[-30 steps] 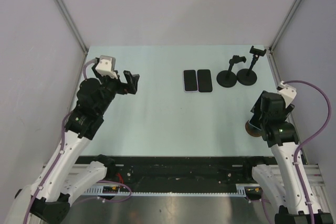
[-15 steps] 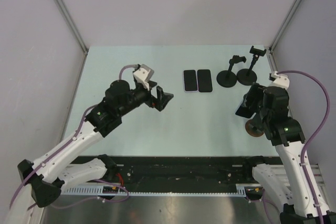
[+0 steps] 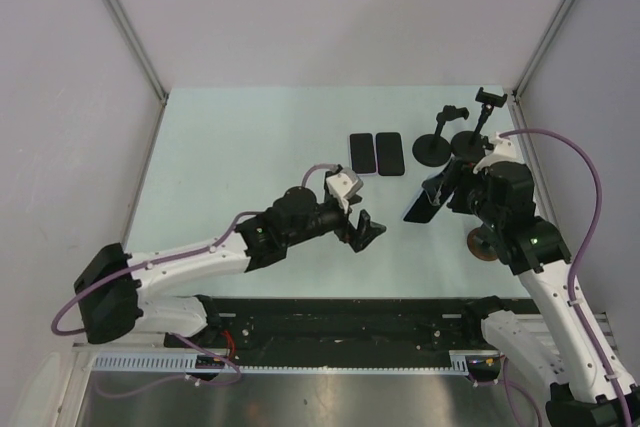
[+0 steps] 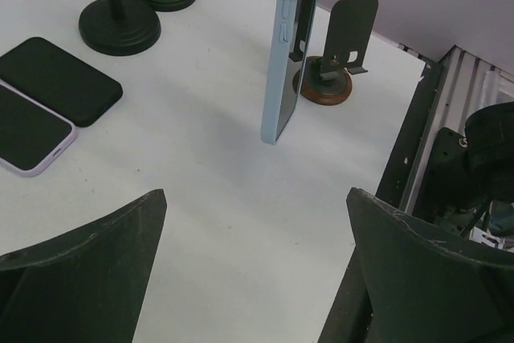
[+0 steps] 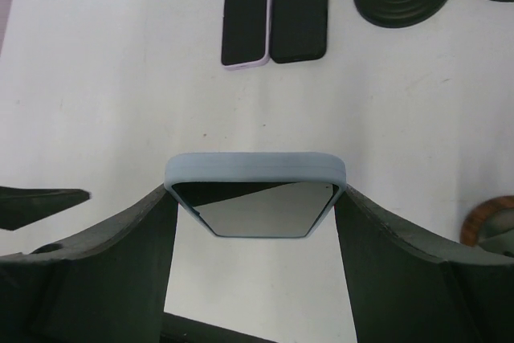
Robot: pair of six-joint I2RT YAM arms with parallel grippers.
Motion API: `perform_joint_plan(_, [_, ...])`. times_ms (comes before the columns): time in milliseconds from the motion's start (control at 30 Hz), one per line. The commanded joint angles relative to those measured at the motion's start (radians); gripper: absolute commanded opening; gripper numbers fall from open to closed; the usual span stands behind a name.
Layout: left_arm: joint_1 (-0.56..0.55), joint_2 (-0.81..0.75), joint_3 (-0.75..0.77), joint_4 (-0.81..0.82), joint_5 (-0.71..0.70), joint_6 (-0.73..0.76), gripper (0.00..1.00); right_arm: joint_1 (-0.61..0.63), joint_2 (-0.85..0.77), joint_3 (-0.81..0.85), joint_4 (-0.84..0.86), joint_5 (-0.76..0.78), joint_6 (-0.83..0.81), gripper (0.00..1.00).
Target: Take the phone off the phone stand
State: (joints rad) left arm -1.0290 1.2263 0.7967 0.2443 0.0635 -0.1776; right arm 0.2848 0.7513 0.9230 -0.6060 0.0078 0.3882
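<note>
Gripped blue-cased phone (image 5: pixel 255 168) in right gripper (image 3: pixel 432 195), fingers (image 5: pixel 385 263) clamped on its two long sides. Hung it on end below the gripper, apart from the brown-based stand (image 3: pixel 484 245), at that stand's 10 o'clock in the top view. Could not tell if its low end touched the table (image 3: pixel 250 147). Hovered left gripper (image 3: pixel 365 230) at the phone's 8 o'clock, fingers (image 4: pixel 88 255) spread wide, nothing between. Logged two dark phones (image 3: pixel 388 154) flat at 11 o'clock, two black stands (image 3: pixel 432 150) at 1 o'clock.

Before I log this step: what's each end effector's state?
Left end effector: open, empty.
Right end effector: closed on the blue-cased phone.
</note>
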Motion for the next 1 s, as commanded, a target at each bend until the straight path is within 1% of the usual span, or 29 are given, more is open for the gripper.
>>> perform_joint_plan(0, [-0.039,0.086,-0.016,0.208,-0.025,-0.01,1.0,0.013,-0.029,-0.015,0.127,-0.097,0.04,0.06])
perform_joint_plan(200, [-0.06,0.182,-0.025,0.348,-0.011,0.003,0.99,0.024,-0.044,-0.046,0.166,-0.146,0.054,0.06])
perform_joint_plan(267, [-0.06,0.217,-0.022,0.38,0.007,0.004,0.96,0.024,-0.047,-0.047,0.17,-0.152,0.054,0.06])
perform_joint_plan(333, [-0.062,0.249,-0.014,0.391,0.018,0.013,0.95,0.027,-0.053,-0.049,0.175,-0.161,0.055,0.05])
perform_joint_plan(500, [-0.062,0.305,-0.001,0.409,0.013,0.023,0.89,0.031,-0.067,-0.055,0.181,-0.17,0.057,0.03])
perform_joint_plan(533, [-0.062,0.311,0.001,0.411,0.015,0.023,0.86,0.031,-0.067,-0.055,0.183,-0.175,0.055,0.02])
perform_joint_plan(600, [-0.062,0.326,0.004,0.42,0.016,0.02,0.82,0.031,-0.07,-0.056,0.181,-0.18,0.054,0.02])
perform_joint_plan(633, [-0.062,0.331,0.006,0.423,0.021,0.017,0.74,0.031,-0.069,-0.056,0.183,-0.183,0.055,0.02])
perform_joint_plan(700, [-0.062,0.337,0.01,0.429,0.028,0.013,0.68,0.036,-0.067,-0.056,0.186,-0.19,0.057,0.02])
perform_joint_plan(733, [-0.062,0.338,0.012,0.432,0.03,0.01,0.62,0.034,-0.066,-0.058,0.189,-0.193,0.058,0.02])
perform_joint_plan(800, [-0.062,0.341,0.013,0.44,0.039,0.009,0.55,0.036,-0.063,-0.059,0.192,-0.195,0.06,0.01])
perform_joint_plan(900, [-0.062,0.341,0.016,0.454,0.044,0.007,0.47,0.039,-0.061,-0.07,0.192,-0.196,0.064,0.01])
perform_joint_plan(933, [-0.062,0.343,0.018,0.455,0.045,0.004,0.42,0.037,-0.061,-0.072,0.195,-0.198,0.064,0.01])
perform_joint_plan(967, [-0.062,0.345,0.018,0.46,0.048,0.004,0.38,0.037,-0.06,-0.075,0.198,-0.201,0.069,0.01])
